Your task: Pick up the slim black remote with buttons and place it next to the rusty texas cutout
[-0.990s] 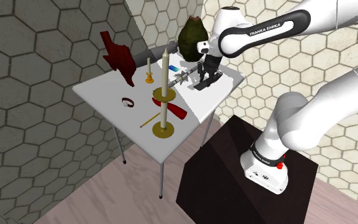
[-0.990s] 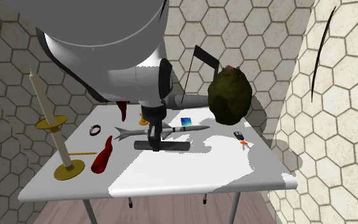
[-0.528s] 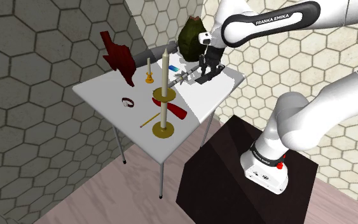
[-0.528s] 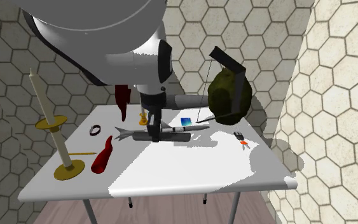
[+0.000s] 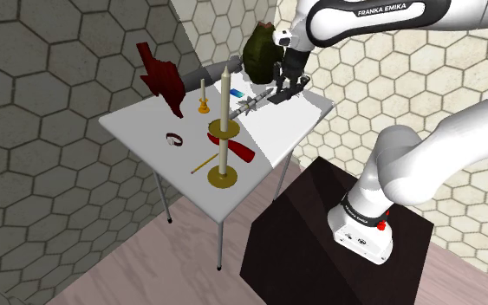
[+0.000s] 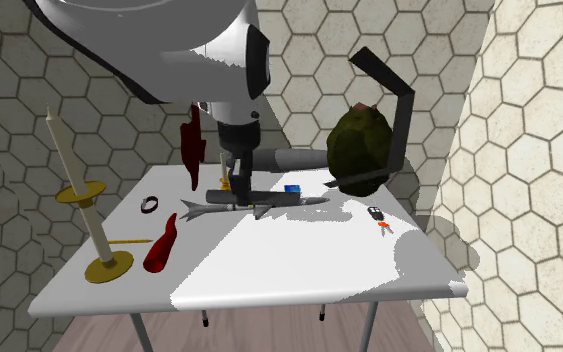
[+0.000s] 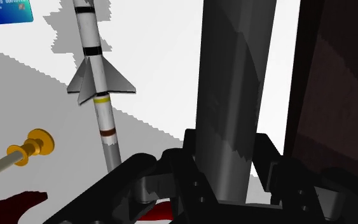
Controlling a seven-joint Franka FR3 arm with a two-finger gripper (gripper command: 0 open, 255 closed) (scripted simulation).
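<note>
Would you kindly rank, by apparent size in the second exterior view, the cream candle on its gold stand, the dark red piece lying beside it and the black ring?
1. Cream candle on its gold stand
2. Dark red piece
3. Black ring, though farther back

Cutout [image 5: 160,76] is dk red, remote [image 7: 234,83] dk grey-black, bench [image 5: 138,126] white, walls [image 6: 29,60] beige hex-patterned, rocket [image 7: 100,79] grey w/ black, yellow & brown bands, card [image 7: 6,11] blue.

Bright, flat simulator light. Hard, jagged-edged grey shadow over half the white square tabletop [image 6: 299,270], seemingly cast from overhead.
</note>
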